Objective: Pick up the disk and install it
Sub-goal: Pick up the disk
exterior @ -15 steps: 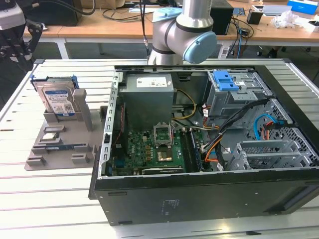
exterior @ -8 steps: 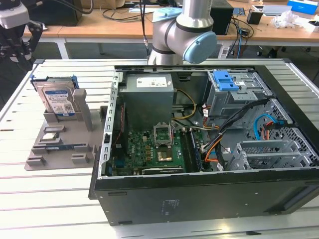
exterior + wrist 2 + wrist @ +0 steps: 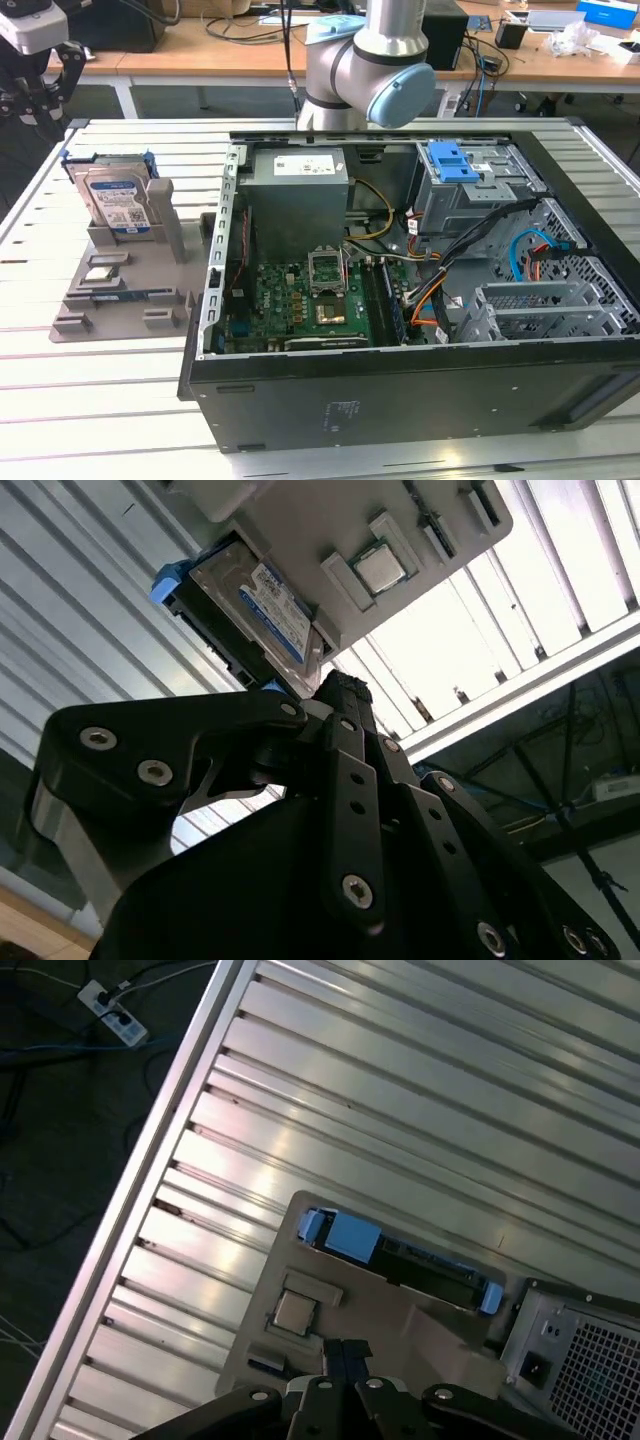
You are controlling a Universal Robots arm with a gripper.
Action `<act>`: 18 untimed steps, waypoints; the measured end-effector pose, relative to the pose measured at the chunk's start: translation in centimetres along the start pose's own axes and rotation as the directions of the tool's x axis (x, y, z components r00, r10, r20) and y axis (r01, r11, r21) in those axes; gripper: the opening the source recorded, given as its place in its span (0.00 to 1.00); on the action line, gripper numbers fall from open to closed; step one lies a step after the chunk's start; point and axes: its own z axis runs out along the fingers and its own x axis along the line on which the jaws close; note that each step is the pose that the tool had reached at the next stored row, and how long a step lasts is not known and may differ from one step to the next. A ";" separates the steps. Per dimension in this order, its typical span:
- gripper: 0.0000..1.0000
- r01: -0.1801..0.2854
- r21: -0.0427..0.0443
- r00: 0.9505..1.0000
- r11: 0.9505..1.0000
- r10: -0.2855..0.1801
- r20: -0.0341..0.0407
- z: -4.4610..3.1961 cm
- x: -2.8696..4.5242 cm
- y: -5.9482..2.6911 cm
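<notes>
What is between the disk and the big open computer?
In the exterior view, the tall side wall of the grey holder stands between the disk and the computer case. Nothing else lies there.

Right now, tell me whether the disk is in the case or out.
Out. The disk stands on edge in the grey holder on the table, beside the open case.

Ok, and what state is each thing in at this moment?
disk: standing on edge in the grey holder, not gripped, not installed.
gripper: shut, holding nothing, apart from the disk.
computer case: lying on its side, side panel off, insides exposed.
silver chip: lying flat in a recess of the grey holder.
</notes>
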 end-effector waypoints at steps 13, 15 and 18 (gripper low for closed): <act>0.10 0.184 -0.005 0.983 0.983 -0.184 -0.008 0.00 0.00 0.00; 0.10 0.208 -0.006 0.978 0.978 -0.208 -0.009 0.00 0.00 0.00; 0.10 0.241 -0.007 0.971 0.971 -0.241 -0.010 0.00 0.00 0.00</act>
